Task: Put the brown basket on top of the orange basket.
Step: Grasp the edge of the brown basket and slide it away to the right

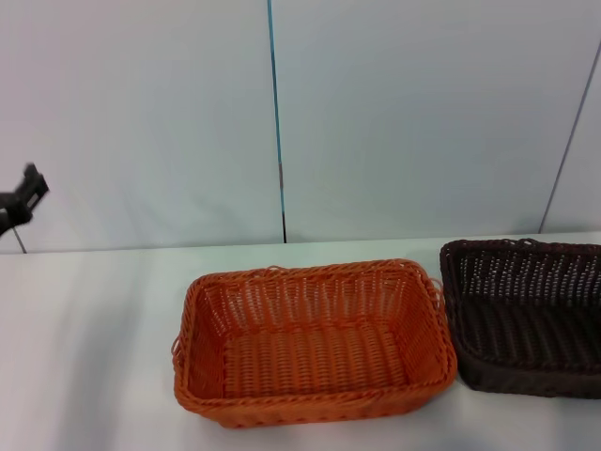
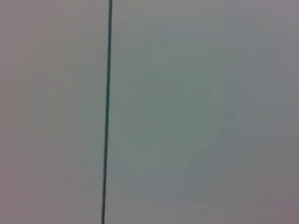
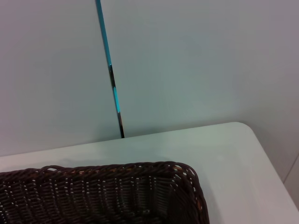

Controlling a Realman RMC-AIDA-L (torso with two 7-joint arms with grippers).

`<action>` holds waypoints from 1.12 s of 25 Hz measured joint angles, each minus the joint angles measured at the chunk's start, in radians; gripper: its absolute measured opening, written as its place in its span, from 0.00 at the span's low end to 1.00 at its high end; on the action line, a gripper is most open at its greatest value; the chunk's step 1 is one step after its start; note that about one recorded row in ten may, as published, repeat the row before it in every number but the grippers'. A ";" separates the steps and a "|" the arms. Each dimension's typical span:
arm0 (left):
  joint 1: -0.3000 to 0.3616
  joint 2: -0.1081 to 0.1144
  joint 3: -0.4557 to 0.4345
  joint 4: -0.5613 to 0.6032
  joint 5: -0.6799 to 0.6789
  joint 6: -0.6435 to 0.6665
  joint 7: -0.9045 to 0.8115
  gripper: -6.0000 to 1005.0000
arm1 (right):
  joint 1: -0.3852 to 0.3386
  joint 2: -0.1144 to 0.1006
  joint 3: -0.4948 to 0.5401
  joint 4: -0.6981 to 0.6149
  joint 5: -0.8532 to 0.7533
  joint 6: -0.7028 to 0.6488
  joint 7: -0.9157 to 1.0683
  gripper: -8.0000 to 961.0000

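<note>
Left gripper (image 1: 23, 197) seen raised at far left edge, well off table (image 1: 84, 329); finger state cannot be told. Orange basket (image 1: 310, 343) set mid-table, empty. Brown basket (image 1: 526, 315) placed just beside it on right, not yet lifted. Right gripper not seen, though its wrist view looks down on the brown rim. Step judged: approach. Rim grasp, lift, leftward carry required next.

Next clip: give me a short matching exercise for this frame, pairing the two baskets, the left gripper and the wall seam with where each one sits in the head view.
Things:
1. orange basket
2. brown basket
3. left gripper
4. dark wall seam

Places:
A. far left edge, raised above the table
B. centre of the table
C. vertical, on the wall behind the baskets
D. right side of the table, cut off by the picture edge

Pairs: 1-B, 2-D, 3-A, 4-C
</note>
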 joint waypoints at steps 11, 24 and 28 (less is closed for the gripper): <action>-0.011 0.055 0.060 0.220 0.451 0.396 -0.797 0.90 | 0.009 0.009 0.032 -0.009 0.012 -0.005 -0.003 0.98; -0.002 0.018 0.020 0.135 0.539 0.232 -0.647 0.90 | 0.044 -0.033 0.064 -0.053 -0.018 0.053 -0.005 0.98; -0.006 0.022 0.018 0.129 0.540 0.223 -0.623 0.90 | 0.067 -0.059 0.069 -0.117 -0.053 0.044 -0.012 0.98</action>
